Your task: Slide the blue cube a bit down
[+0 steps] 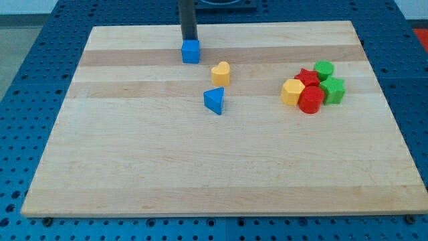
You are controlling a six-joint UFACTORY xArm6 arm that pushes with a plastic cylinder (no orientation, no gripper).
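The blue cube (191, 51) sits near the top of the wooden board (134, 161), left of centre. My tip (190, 41) stands right at the cube's top edge, touching or nearly touching it from above. The dark rod rises straight out of the view's top. A yellow heart-shaped block (221, 73) lies to the lower right of the cube. A blue triangular block (215, 100) lies below the heart.
A tight cluster sits at the view's right: a yellow hexagonal block (292, 92), a red star (307, 77), a red cylinder (311, 100), a green cylinder (324, 68) and a green star (332, 90). The board rests on a blue perforated table.
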